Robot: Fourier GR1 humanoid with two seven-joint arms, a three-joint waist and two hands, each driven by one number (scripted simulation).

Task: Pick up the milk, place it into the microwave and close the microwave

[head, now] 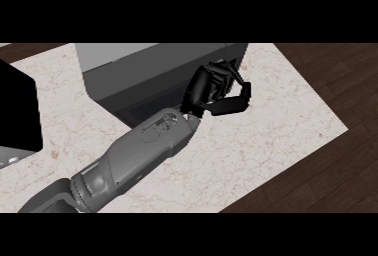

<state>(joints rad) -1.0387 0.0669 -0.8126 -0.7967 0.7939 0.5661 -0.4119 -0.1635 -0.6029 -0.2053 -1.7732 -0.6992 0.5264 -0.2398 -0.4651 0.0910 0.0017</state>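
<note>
One grey forearm (pixel 140 145) enters from the near-left corner and runs diagonally toward the far right across one pale, speckled marble-patterned countertop (pixel 280 130). Dark brown wood flooring (pixel 332 75) borders the countertop on its right and near-right sides. One flat-sided black block (pixel 18 110) stands at the left edge of the view, only partly in frame; what it is cannot be told. At the end of the forearm, one black left hand (pixel 218 92) lies against the near-right corner of one grey box-shaped microwave (pixel 148 75). Its fingers (pixel 220 70) are curled inward against the dark front, and its thumb (pixel 235 104) is bent across below them. Nothing can be seen within the curl. The microwave sits at the far side of the countertop, its lighter grey top uppermost and its dark front panel facing near. The milk is visible nowhere on the countertop or in the hand; whether it lies inside the microwave cannot be told
</note>
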